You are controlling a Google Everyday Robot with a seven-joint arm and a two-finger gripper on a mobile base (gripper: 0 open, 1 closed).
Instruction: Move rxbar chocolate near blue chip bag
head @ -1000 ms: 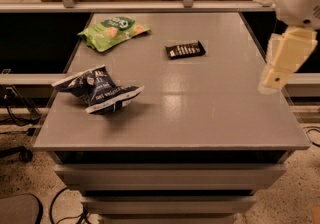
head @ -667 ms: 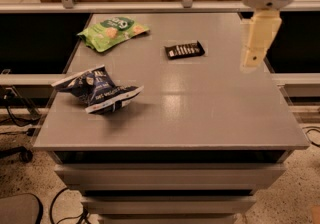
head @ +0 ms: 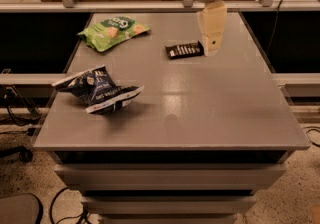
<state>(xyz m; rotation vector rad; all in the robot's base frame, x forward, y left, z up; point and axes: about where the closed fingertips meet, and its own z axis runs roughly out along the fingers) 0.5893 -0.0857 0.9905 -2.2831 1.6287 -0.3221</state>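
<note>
Since a second ago our gripper [head: 212,48] has swung in from the right edge of the table [head: 210,113] and now hangs just right of the rxbar chocolate [head: 184,50]. We cannot tell how far it is open, and it carries nothing. We judge the bar light, flat, fairly stiff and slick-wrapped, best pinched across its short width. Its long axis runs left to right, slightly tilted, well apart from the blue chip bag [head: 98,89] at front left.

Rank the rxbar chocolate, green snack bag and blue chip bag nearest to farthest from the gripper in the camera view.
The gripper hangs over the table's far side.
1. rxbar chocolate, right beside it.
2. green snack bag, far left.
3. blue chip bag, near left.
</note>
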